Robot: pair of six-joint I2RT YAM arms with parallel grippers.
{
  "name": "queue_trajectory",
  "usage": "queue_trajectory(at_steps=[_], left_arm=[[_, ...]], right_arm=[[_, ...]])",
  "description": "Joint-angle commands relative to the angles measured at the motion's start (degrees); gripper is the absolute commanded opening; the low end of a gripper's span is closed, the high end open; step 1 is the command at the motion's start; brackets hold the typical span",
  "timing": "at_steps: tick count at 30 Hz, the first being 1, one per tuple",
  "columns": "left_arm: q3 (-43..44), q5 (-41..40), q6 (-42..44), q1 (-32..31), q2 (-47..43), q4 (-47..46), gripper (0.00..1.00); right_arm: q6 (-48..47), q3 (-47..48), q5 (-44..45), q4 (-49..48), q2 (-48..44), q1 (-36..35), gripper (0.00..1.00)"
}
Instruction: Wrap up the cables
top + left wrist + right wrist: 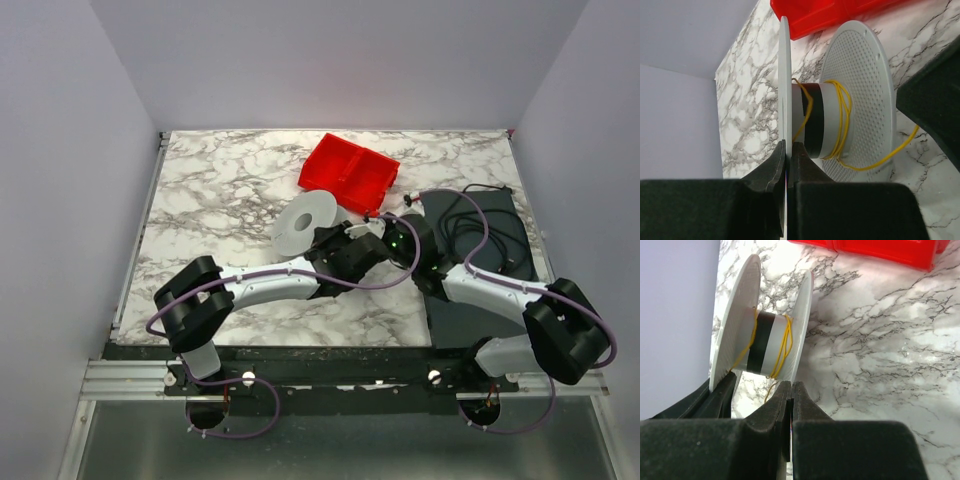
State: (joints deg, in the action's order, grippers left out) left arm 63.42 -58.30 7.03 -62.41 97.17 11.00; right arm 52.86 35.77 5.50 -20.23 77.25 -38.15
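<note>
Left wrist: left pincer [788,148] pinches spool [860,75] rim.

readable text: none, in any view
spool [860,75]: white discs, black-and-white core, no print legible
cables [844,110]: yellow, too thin to show any marking
red tray [348,172]: no label or number legible
bench [220,200]: marble pattern only, no sign legible
green light [398,243]: small lit dot mid-scene, no character to read
</note>
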Motion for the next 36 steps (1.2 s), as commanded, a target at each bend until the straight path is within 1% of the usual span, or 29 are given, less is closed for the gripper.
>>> queue_trajectory(at_steps=[1, 5, 8, 12, 19, 23, 27, 30, 32, 36], left_arm=[[-3.32, 11.37, -2.01, -0.69, 2.09, 5.21, 0.00], [-3.97, 12.82, -2.37, -0.78, 2.14, 5.80, 0.00], [-4.62, 14.35, -2.76, -0.75, 1.64, 5.45, 0.00], [-4.66, 15.92, -3.70, -0.78, 1.48, 5.96, 0.00], [-6.77, 20.23, -6.76, -0.74, 0.32, 6.88, 0.00], [-7.44, 22.10, -9.03, -0.84, -0.27, 7.97, 0.00], [-5.71, 24.59, -10.47, -0.87, -0.15, 10.52, 0.00], [-3.97, 28.65, -12.66, -0.85, 0.38, 13.41, 0.00], [-3.86, 31.18, -14.05, -0.87, 0.44, 14.12, 0.00], [-3.67, 33.64, -16.67, -0.91, 1.47, 16.18, 0.00]], right_arm=[[-2.20, -0.52, 0.41, -10.92, 1.00, 0.18, 0.01], [-3.16, -2.11, 1.16, -12.83, -0.29, 0.51, 0.01], [-2.58, -4.02, -0.84, -15.94, -0.64, 1.83, 0.01], [-1.01, -5.53, -5.89, -22.20, 2.43, 2.81, 0.01], [4.64, -8.97, -13.75, -33.18, 8.48, 4.78, 0.01], [7.77, -10.57, -16.16, -37.87, 12.49, 5.88, 0.01], [9.49, -11.75, -16.74, -39.84, 16.01, 6.55, 0.01], [10.40, -11.86, -17.76, -41.22, 18.51, 7.36, 0.01], [10.67, -11.38, -18.24, -41.86, 20.11, 7.58, 0.01], [11.91, -10.05, -19.17, -42.38, 23.32, 8.20, 0.00]])
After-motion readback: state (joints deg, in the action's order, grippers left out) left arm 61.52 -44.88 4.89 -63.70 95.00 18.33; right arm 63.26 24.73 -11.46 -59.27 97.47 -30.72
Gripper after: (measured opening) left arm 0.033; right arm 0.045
